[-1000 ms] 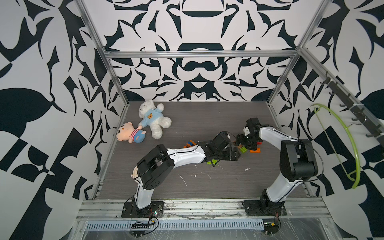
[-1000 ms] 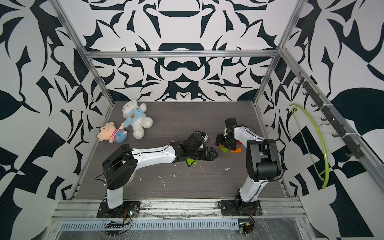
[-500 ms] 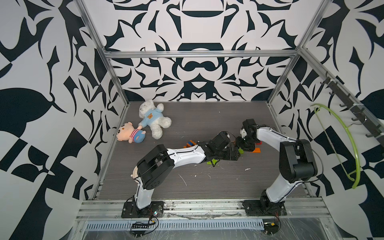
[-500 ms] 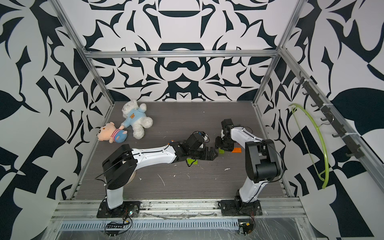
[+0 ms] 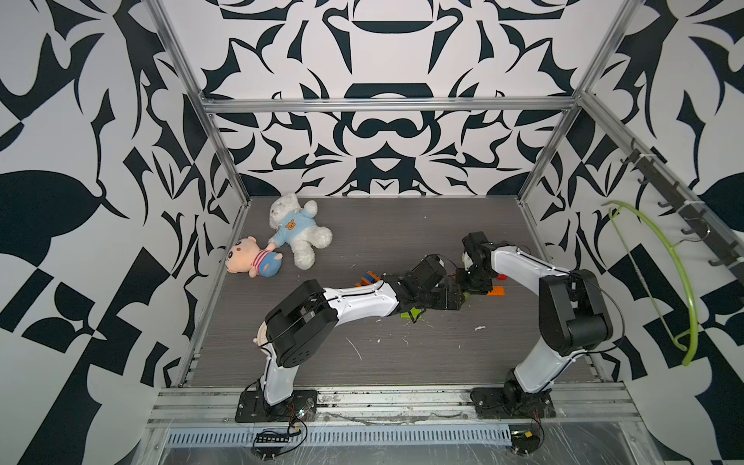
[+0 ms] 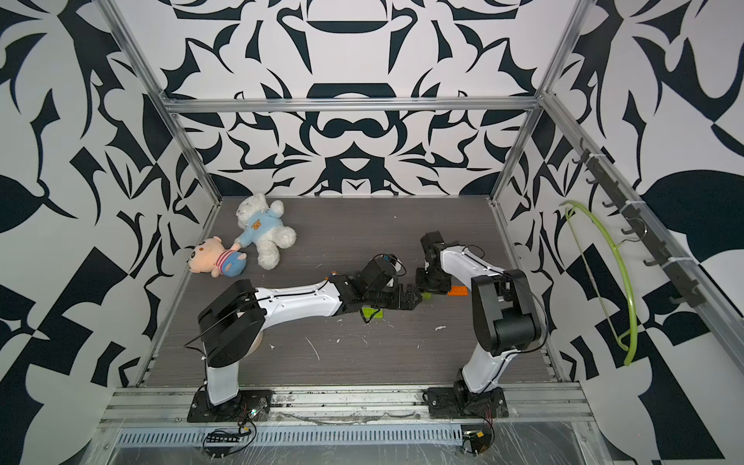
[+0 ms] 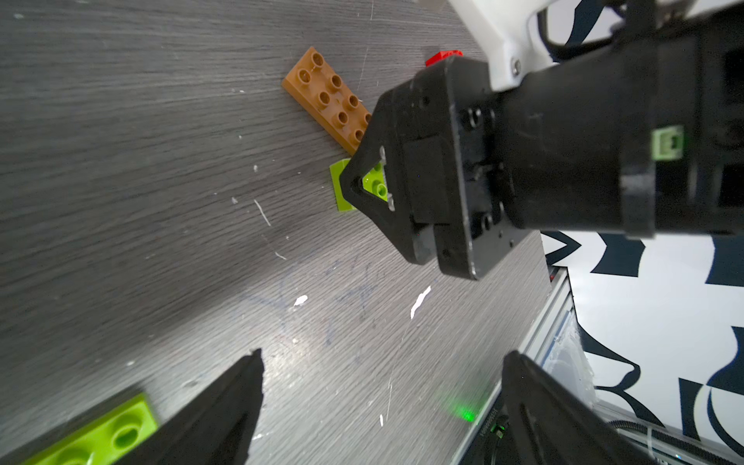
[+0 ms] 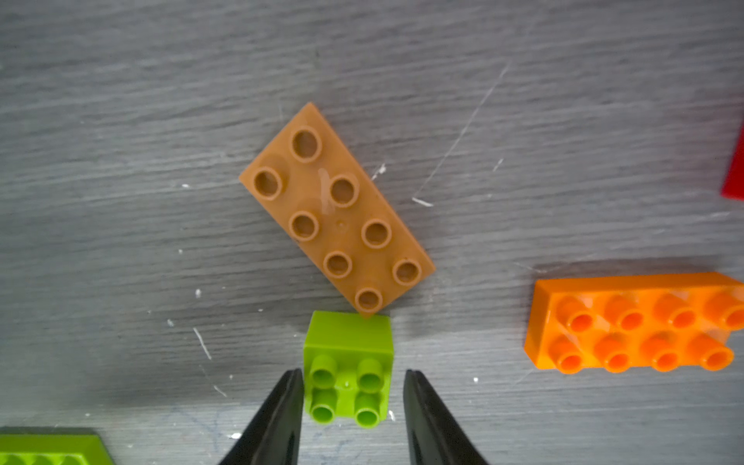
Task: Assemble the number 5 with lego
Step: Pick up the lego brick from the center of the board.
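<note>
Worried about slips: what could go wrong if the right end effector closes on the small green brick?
The brown plate touches the small green brick; lifting may drag it. The right end effector straddles it unevenly; it may twist. The left end effector sits close; arms might bump.

Bright, even light came from above in both top views, bleaching the patterned walls [image 5: 80, 120] and leaving only faint shadows on the grey surface [image 5: 402, 225]. The wide lens splayed the frame rails [image 5: 386, 104] toward the corners. In my left wrist view the fingers [image 7: 225, 410] of my left claw [image 7: 384, 354] were dark blurs, and a green glow [image 7: 463, 412] spotted the surface. In my right wrist view the lime brick [image 8: 348, 342] was sharp, while the red piece [image 8: 734, 169] at the margin smeared.
</note>
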{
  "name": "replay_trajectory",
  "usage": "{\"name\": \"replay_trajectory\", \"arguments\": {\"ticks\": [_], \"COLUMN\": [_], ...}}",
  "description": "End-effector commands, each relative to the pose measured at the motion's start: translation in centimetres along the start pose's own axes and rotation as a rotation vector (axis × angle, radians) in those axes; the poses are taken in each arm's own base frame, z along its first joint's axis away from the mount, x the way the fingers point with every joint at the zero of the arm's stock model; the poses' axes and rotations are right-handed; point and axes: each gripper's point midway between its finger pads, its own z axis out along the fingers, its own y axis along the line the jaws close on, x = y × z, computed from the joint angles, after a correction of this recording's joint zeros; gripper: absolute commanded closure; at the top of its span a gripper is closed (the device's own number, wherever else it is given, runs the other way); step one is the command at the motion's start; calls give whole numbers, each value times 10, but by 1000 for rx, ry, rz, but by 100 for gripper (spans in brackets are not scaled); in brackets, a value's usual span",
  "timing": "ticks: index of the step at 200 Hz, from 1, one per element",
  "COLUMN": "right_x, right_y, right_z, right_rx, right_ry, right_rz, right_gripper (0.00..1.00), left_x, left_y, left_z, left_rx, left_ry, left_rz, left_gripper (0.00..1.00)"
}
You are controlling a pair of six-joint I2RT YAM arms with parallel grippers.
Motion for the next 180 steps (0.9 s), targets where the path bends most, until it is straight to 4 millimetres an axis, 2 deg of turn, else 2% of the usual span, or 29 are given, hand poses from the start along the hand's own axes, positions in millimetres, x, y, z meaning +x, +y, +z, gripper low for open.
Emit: {"name": "replay_trajectory", "arguments": {"ticks": [1, 62, 130, 180], "right_x": [-8, -10, -11, -11], "right_y": [4, 9, 6, 7], "right_z": [-5, -2, 3, -2], "right_rx": [-2, -32, -10, -16], "right_ry": [-15, -13, -7, -16], "right_rz": [-2, 7, 15, 16], "right_gripper": [51, 46, 53, 59], "left_x": [-1, -1, -1, -2], "left_y": [1, 2, 3, 3], "left_z": [-4, -4, -3, -4], "left_rx": [-7, -10, -16, -18], "left_ry": [-8, -11, -9, -13], "left_rz": [-1, -2, -1, 3], "left_gripper": [1, 1, 1, 1]}}
